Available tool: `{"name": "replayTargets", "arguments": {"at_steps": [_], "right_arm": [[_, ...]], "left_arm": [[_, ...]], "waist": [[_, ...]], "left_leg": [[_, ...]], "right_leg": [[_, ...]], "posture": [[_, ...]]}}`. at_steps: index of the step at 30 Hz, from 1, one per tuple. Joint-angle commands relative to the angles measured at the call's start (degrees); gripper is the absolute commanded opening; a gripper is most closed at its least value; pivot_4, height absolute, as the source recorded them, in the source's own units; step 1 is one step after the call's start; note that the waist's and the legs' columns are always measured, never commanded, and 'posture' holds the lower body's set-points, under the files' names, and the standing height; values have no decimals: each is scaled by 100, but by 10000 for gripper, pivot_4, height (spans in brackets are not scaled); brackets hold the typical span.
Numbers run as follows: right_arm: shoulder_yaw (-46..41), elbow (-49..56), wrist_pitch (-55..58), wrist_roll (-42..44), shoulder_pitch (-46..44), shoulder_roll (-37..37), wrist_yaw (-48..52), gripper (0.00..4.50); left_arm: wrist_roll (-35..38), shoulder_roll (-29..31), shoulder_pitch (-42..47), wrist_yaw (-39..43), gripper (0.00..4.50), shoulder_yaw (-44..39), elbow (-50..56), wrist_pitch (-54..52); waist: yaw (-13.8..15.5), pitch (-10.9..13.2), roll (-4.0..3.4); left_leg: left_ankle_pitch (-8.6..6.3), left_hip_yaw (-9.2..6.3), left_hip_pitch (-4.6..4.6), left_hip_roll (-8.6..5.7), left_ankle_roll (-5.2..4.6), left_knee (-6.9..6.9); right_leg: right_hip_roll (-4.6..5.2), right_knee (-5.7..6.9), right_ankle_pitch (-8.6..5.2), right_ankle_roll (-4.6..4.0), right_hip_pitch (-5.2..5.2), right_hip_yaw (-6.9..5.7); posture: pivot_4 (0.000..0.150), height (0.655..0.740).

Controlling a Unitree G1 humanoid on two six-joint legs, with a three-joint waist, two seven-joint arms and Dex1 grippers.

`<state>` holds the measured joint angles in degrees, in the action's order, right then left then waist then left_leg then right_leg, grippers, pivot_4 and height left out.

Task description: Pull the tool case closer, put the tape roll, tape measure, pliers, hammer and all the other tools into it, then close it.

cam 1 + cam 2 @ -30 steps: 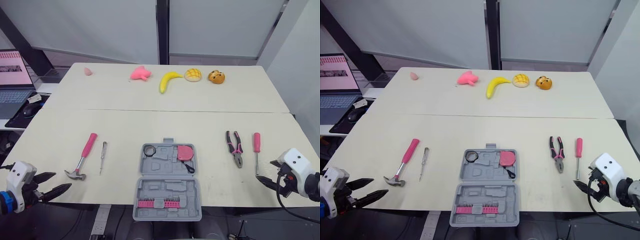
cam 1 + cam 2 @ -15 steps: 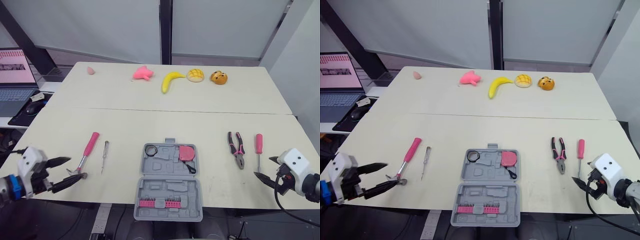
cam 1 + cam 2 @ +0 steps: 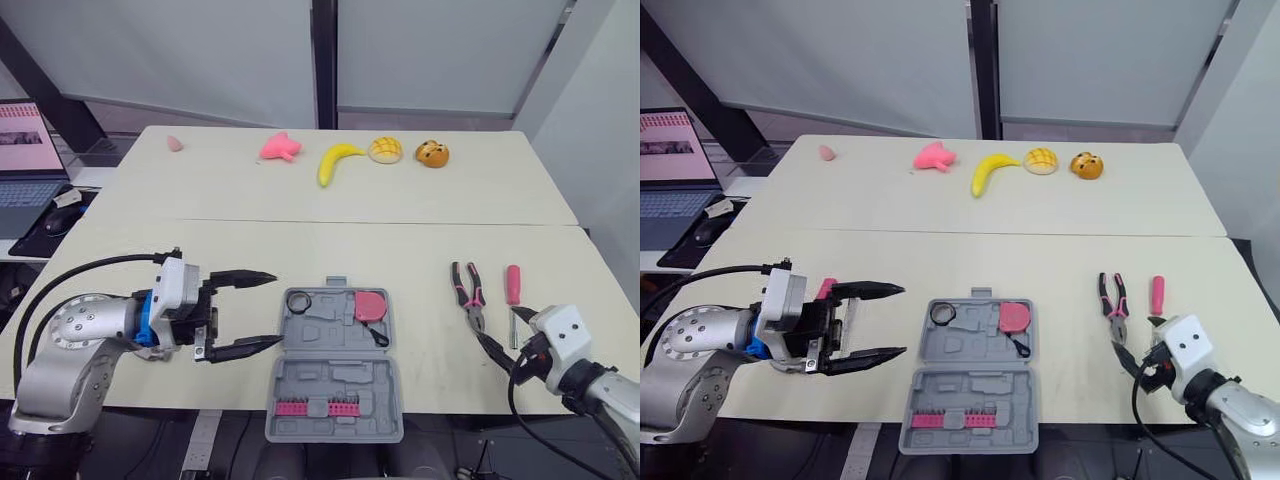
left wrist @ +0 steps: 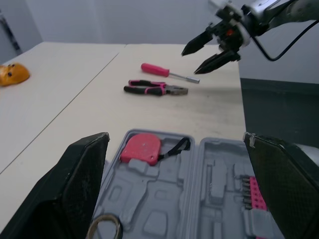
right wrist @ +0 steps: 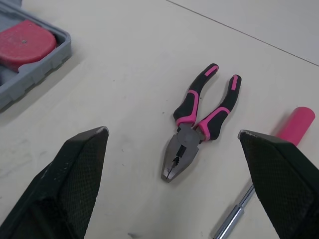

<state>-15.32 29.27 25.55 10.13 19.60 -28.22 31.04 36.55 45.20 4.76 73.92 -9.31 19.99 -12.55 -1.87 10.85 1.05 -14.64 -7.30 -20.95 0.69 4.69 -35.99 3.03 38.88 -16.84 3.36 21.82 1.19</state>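
The grey tool case lies open at the table's front edge, holding a pink tape measure, a black tape roll and a pink bit row. My left gripper is open, its fingertips just left of the case's far half; in its wrist view the left gripper looks over the tape measure. The arm covers most of the hammer, leaving a bit of pink handle. Pliers and a pink screwdriver lie right of the case. My right gripper is open by the pliers' jaw end.
A pink toy, banana, bun and brown toy line the table's far side. A laptop and mouse sit on a side desk to the left. A seam crosses the table's middle.
My left arm swung in from the table's left front corner, over the hammer, to the case's left side. My right gripper moved left toward the pliers. Both stayed open.
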Motion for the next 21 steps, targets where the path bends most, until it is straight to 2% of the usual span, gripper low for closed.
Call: {"name": "replayTargets", "arguments": {"at_steps": [1,7,21], "right_arm": [[266,159,200,-267,-110,211,-535,44388],[762,-210,662,-702,-578,556,-1230,44388],[752,-1637,366,-652,-1410,1260,-1835,44388]], "left_arm": [[160,-13,178,6,45000,38,164,-55],[147,45,191,226,45000,219,264,-29],[183,-80,156,172,45000,289,316,-39]], "waist": [[3,0,0],[2,1,-2],[1,3,-6]], "left_leg": [[0,-1,0,0,0,-1],[0,3,0,0,0,0],[0,-2,-3,-1,-1,4]], "right_leg": [[0,0,0,0,0,0],[0,0,0,-1,2,4],[-1,0,-2,-4,5,0]], "posture": [[1500,7369],[1500,7369],[1500,7369]]}}
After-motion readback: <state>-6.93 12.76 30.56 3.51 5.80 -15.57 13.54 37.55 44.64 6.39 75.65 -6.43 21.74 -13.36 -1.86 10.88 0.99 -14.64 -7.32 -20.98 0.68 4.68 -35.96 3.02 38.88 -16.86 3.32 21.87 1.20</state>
